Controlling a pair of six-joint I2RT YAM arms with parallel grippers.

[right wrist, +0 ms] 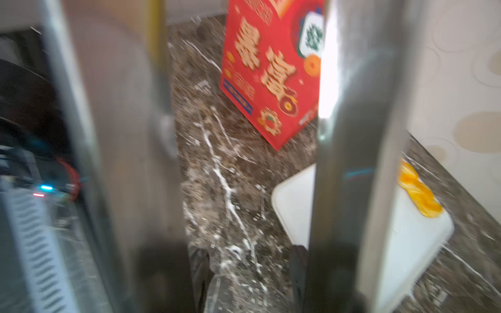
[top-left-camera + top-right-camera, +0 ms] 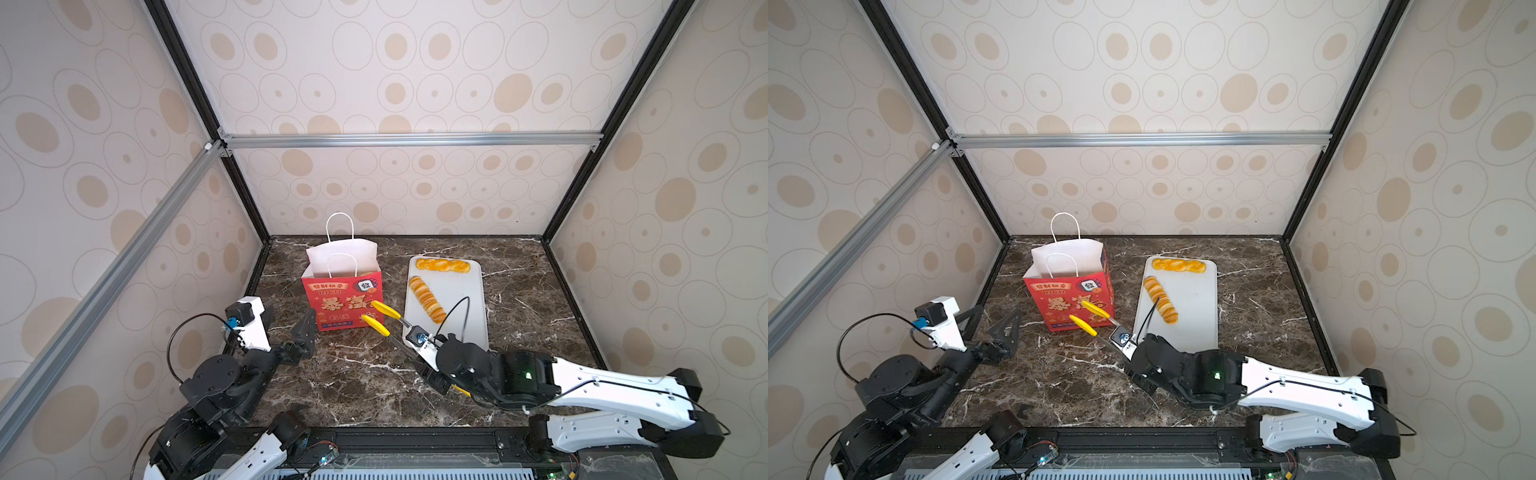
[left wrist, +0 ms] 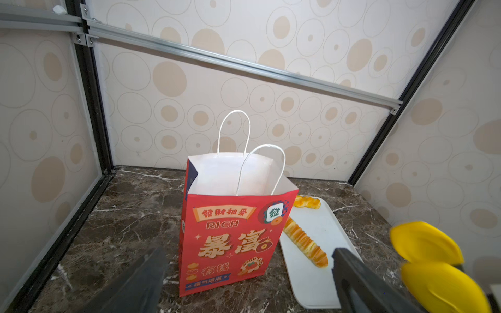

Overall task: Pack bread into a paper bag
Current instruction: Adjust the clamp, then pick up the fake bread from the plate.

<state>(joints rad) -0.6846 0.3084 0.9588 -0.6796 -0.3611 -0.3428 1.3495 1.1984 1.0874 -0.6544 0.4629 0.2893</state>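
**Top views.** The paper bag stands upright with its mouth open at frame centre. Its front reads "RICH" among yellow Chinese characters. To its right, two twisted bread sticks lie on a white tray. The right gripper clamps metal tongs, whose yellow tips stand apart before the bag's lower right corner. The left gripper, at lower left, is spread wide and empty. The sticks are probably light, soft and easily crushed, so a gentle mid-length hold seems best.
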